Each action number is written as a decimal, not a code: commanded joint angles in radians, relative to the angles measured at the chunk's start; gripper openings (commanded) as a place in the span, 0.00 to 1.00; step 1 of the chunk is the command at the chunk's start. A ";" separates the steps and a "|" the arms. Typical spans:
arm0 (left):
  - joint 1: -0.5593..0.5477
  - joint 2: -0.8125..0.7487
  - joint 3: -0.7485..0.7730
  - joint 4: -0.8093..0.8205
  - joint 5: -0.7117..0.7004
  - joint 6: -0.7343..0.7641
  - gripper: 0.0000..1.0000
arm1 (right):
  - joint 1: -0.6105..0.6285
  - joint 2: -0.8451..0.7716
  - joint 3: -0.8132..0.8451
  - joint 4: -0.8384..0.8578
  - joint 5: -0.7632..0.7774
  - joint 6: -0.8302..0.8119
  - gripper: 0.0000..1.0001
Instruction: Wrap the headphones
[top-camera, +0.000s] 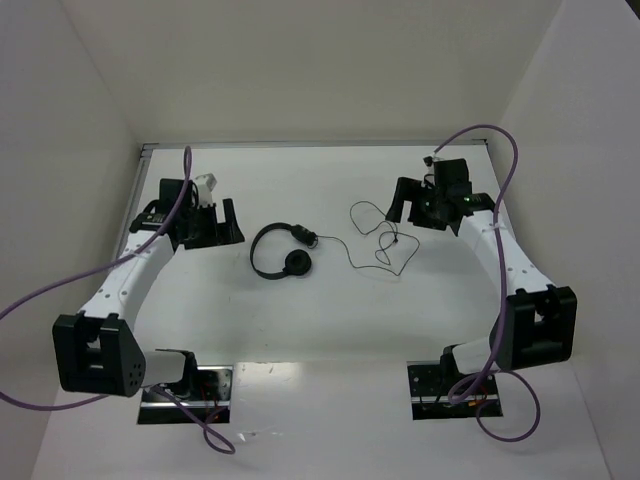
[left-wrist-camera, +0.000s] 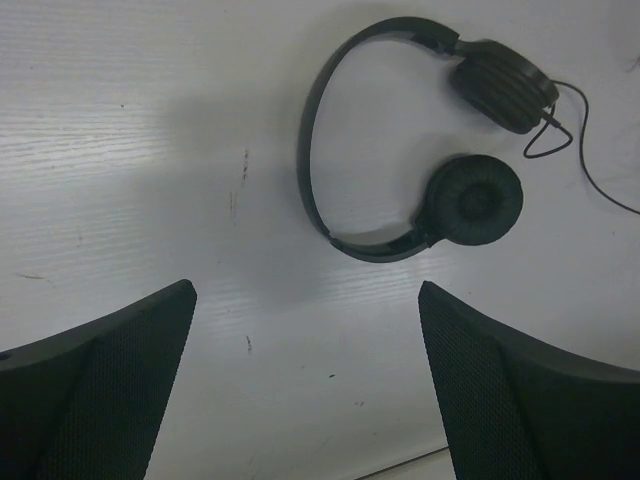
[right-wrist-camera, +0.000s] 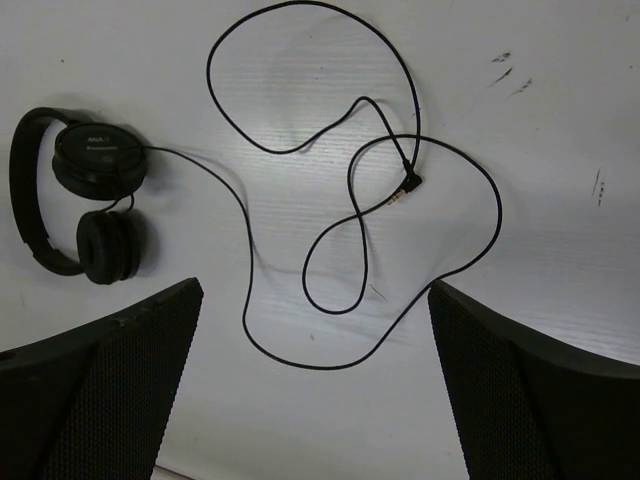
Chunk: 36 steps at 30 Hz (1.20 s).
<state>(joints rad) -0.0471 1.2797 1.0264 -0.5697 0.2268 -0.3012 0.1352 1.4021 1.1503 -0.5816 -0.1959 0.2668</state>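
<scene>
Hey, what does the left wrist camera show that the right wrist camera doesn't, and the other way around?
Only the left wrist view: the headphones close up, with just a short bit of cord by one ear cup, above the open left gripper.
Only the right wrist view: the full cord in loose loops, its plug among them, above the open right gripper.
Both: the headphones lying on the white table, unwrapped, with nothing gripping them.
</scene>
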 joint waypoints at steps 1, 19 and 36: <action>0.000 0.036 0.030 -0.001 0.037 0.048 1.00 | 0.006 -0.055 -0.046 0.109 0.000 0.031 1.00; -0.163 0.302 0.241 -0.030 0.005 0.079 1.00 | 0.006 -0.042 -0.089 0.296 -0.126 -0.078 1.00; -0.178 0.219 0.034 0.199 -0.158 0.022 1.00 | 0.378 0.242 0.149 0.413 0.205 -0.400 1.00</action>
<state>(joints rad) -0.2295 1.5249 1.0672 -0.4675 0.0906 -0.2478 0.4263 1.6188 1.2339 -0.2829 -0.1303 -0.0235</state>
